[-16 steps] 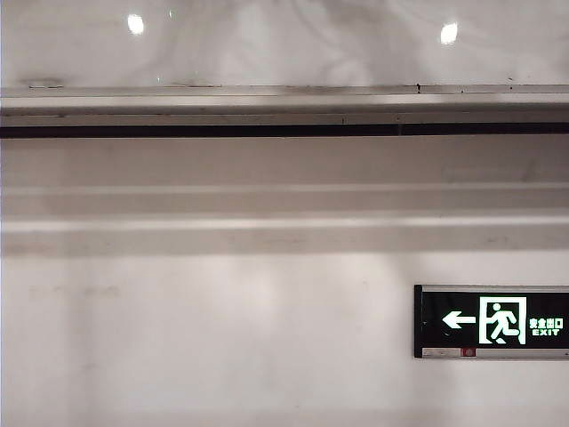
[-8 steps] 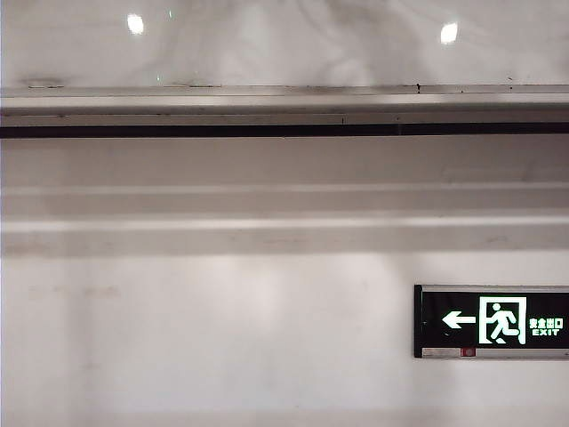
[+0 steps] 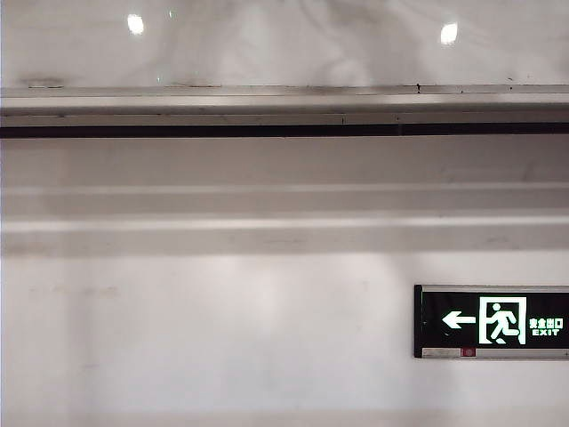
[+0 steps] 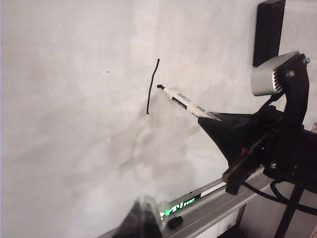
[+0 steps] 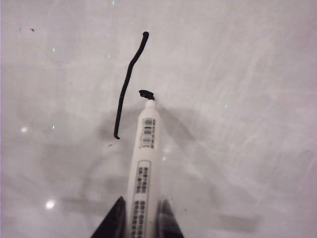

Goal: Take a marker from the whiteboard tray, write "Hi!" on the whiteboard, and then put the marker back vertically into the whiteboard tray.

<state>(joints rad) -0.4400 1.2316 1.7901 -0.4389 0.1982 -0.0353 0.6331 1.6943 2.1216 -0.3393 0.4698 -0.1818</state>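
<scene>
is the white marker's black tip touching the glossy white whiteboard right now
Touching. In the right wrist view the white marker, held by the right gripper, leaves a fresh black dab on the whiteboard.

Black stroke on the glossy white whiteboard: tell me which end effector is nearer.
Right. The right end effector holds the slim white marker tipped beside the black stroke; the left end effector hangs back near the tray.

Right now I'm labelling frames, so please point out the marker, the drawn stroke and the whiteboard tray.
marker (image 5: 144, 163): right wrist view, on its white barrel.
drawn stroke (image 5: 127, 84): right wrist view, middle of the black line.
whiteboard tray (image 3: 267, 100): exterior view, on its pale grey ledge.
</scene>
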